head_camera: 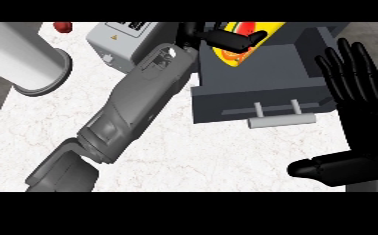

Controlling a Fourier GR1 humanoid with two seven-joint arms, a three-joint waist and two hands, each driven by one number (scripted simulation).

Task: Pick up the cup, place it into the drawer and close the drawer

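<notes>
Nearest the viewer, the right robot hand (353,86) stands at the right edge of the view, fingers straight and spread, thumb low; it is at rest and holds nothing. It is just beside the open drawer's right corner.

The white marbled table (221,154) carries the drawer (258,76), a dark grey box pulled out toward the viewer, with a pale bar handle (280,120) on its front face.

The left forearm (133,109) crosses the table diagonally from the lower left up to the drawer's far left corner. The left robot hand (229,40) is curled round the cup (240,44), a yellow cup with red and orange marking, which sits tilted over the drawer's back left part. Whether the cup touches the drawer floor cannot be determined.

Judgement: the placing step is in hand. To do it well, the cup should be lowered fully inside the walls before the fingers part, and the hand lifted straight clear of the drawer rim before any push on the front.

Further back stand a grey box (122,41) with a warning label, a white cylinder (29,61) at far left, and a small red object (63,27).
</notes>
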